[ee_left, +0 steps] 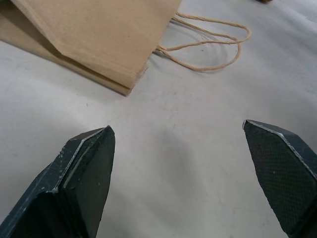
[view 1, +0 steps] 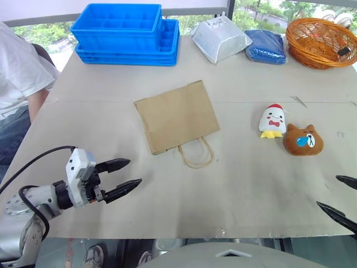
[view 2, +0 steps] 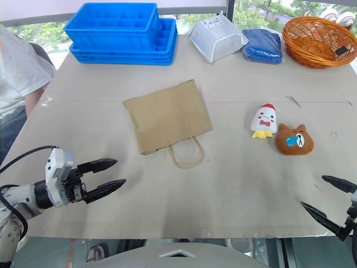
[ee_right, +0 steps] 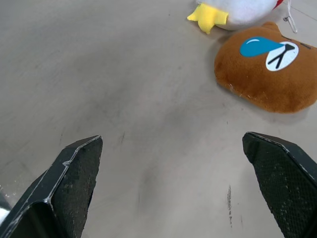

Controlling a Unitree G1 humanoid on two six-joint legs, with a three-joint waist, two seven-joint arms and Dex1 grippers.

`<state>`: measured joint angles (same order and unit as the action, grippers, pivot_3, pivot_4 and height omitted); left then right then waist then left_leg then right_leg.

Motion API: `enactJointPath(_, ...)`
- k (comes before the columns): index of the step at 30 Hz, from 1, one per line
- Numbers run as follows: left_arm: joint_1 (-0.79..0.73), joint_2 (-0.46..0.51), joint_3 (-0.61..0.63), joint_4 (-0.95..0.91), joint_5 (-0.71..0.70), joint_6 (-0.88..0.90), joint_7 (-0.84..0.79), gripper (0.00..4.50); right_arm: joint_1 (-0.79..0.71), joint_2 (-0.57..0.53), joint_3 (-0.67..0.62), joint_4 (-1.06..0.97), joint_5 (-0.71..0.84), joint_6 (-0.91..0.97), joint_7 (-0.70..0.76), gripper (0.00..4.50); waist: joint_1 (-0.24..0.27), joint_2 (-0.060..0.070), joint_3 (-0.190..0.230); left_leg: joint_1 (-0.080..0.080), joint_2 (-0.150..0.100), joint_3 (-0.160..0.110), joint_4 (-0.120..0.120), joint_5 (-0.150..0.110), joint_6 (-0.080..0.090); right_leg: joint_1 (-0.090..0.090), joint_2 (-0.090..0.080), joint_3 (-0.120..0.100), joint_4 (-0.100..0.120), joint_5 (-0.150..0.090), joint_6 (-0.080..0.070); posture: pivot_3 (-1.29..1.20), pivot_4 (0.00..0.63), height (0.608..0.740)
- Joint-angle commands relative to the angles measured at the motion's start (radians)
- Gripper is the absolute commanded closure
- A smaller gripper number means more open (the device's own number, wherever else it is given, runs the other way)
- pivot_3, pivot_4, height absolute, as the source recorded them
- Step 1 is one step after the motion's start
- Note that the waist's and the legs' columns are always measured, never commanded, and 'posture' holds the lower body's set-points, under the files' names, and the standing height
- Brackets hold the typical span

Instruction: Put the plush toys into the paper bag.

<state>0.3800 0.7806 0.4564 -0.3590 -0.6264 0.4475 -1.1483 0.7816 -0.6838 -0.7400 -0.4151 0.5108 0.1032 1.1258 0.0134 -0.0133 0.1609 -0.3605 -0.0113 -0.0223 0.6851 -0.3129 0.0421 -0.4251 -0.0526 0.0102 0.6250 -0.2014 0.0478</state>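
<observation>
Plush toys: white chick (view 1: 273, 121) and brown bear head (view 1: 303, 139), touching, right of table (view 1: 251, 184) centre, unheld; chick's long axis runs cap-far, feet-near. Paper bag (view 1: 176, 115) flat at centre, handles and mouth toward near edge, still to be opened for loading. Left gripper (view 1: 129, 173) and right gripper (view 1: 345, 195) at near edge, fingers spread, empty

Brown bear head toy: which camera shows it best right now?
The right wrist view: the bear head is large there, blue tear and face plain, touching the chick. Both eye views show it whole but small, beside the chick right of the paper bag.
</observation>
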Motion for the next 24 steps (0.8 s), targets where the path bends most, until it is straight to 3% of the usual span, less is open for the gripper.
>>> enactJointPath(1, -0.068, 0.014, -0.066, -0.043, 0.007, -0.004, 0.009, 0.04, -0.028, -0.009, -0.003, -0.1, 0.041, 0.041, -0.052, 0.0, 0.001, 0.0, 0.0, 0.0, 0.0, 0.0, 0.0, 0.0, 0.0, 0.0, 0.0, 0.0, 0.0, 0.0, 0.0, 0.0, 0.15, 0.74)
enactJointPath(4, -0.219, 0.008, -0.213, -0.092, 0.096, -0.058, 0.041, 0.04, -0.093, -0.016, 0.062, -0.253, 0.101, 0.134, -0.146, 0.0, 0.006, 0.001, 0.001, 0.0, -0.002, 0.0, 0.001, 0.0, 0.0, 0.001, 0.0, -0.001, 0.001, 0.0, 0.0, 0.0, 0.15, 0.74)
enactJointPath(9, -0.366, 0.051, -0.402, -0.071, 0.221, -0.128, -0.002, 0.04, -0.134, -0.061, 0.117, -0.344, 0.113, 0.184, -0.14, 0.0, -0.001, -0.001, -0.002, 0.0, -0.001, 0.0, 0.0, 0.001, -0.001, 0.001, 0.004, -0.001, 0.0, 0.003, -0.003, 0.0, 0.15, 0.74)
enactJointPath(13, -0.532, 0.044, -0.553, 0.035, 0.362, -0.232, -0.031, 0.04, -0.178, -0.099, 0.16, -0.359, 0.134, 0.205, -0.118, 0.0, 0.002, -0.002, -0.001, -0.001, -0.001, 0.0, 0.0, 0.0, 0.0, 0.0, 0.004, -0.003, 0.0, 0.003, -0.003, 0.0, 0.15, 0.74)
enactJointPath(19, -0.741, -0.047, -0.736, 0.248, 0.549, -0.456, -0.044, 0.04, -0.204, -0.085, 0.214, -0.347, 0.102, 0.164, -0.099, 0.0, 0.004, -0.002, -0.001, -0.001, -0.003, -0.001, 0.001, 0.0, 0.0, 0.001, 0.004, -0.003, 0.0, 0.003, -0.003, 0.0, 0.15, 0.74)
enactJointPath(22, -0.781, -0.09, -0.761, 0.312, 0.552, -0.509, -0.052, 0.78, -0.162, -0.058, 0.245, -0.333, 0.03, 0.106, -0.088, 0.0, 0.001, -0.002, -0.001, -0.001, -0.003, -0.001, 0.001, 0.0, 0.001, 0.001, 0.004, -0.003, 0.0, 0.005, 0.001, 0.0, 0.15, 0.74)
enactJointPath(24, -0.8, -0.107, -0.772, 0.338, 0.553, -0.522, -0.062, 1.69, -0.137, -0.037, 0.262, -0.321, -0.023, 0.065, -0.092, 0.0, 0.001, -0.002, -0.001, -0.001, -0.002, -0.001, 0.001, 0.0, 0.001, 0.001, 0.005, -0.003, 0.0, 0.005, 0.001, 0.0, 0.15, 0.74)
